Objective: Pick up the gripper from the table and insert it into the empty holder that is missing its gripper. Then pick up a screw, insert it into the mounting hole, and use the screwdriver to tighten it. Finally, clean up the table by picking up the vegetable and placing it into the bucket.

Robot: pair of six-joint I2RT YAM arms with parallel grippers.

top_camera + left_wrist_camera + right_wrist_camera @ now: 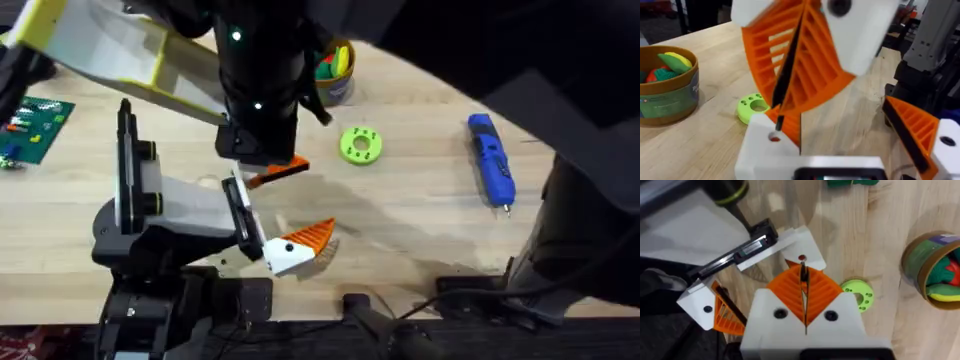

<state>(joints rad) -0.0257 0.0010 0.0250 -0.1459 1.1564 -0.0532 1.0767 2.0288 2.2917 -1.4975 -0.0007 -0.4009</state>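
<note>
Right gripper (pixel 803 275) was pinched shut on what looked like a thin screw (pixel 778 120), tip poised over the mounting hole (pixel 774 136). Left gripper (pixel 305 203) stood wide, steadying the seated orange gripper (pixel 790 127) beside that hole.

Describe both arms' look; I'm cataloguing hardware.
The right arm is black with small green lights; the right gripper has a white blocky body and orange ribbed fingers. The left arm is black and pale grey, the left gripper white-bodied.
</note>
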